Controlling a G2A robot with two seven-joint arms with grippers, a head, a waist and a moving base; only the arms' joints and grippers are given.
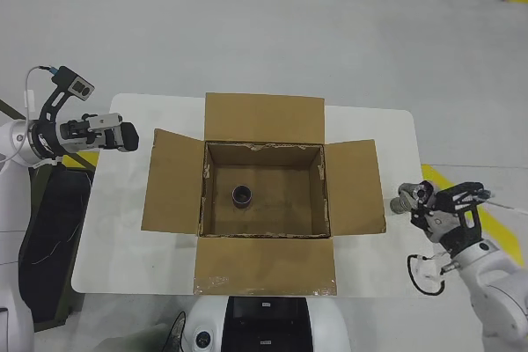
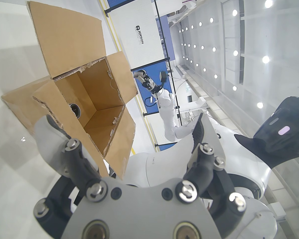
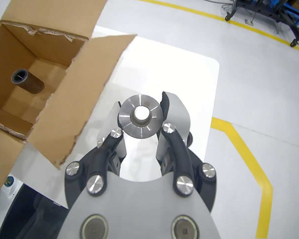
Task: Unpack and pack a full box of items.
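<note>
Item 1. Brown corrugated cardboard box (image 1: 264, 264), open, with four flaps folded outward, at the centre of the white round-cornered table (image 1: 387, 123). The right wrist view (image 3: 84, 80) brings out torn, ragged paper along the flap creases. The left wrist view (image 2: 64, 33) gives the fluted board edges.

Item 2. Dark cylindrical tube (image 1: 243, 194), standing on end on the box floor, toward 9 o'clock of the floor's centre. From the top it reads as a ring. The right wrist view (image 3: 27, 83) adds its dull brown side wall, and the left wrist view (image 2: 75, 109) its round mouth past a flap.

Item 3. Right gripper (image 1: 403, 199), at 3 o'clock of the box, past the flap over the table's edge. Its fingers (image 3: 141, 108) are clamped on a machined silver metal flanged disc (image 3: 140, 119) with an open central hole and fine radial lines.

Item 4. Left gripper (image 1: 130, 138), at 10 o'clock of the box, beside the flap. Its fingers (image 2: 124, 125) are spread wide with nothing between them, and one black ribbed pad (image 2: 198, 130) faces inward.
</note>
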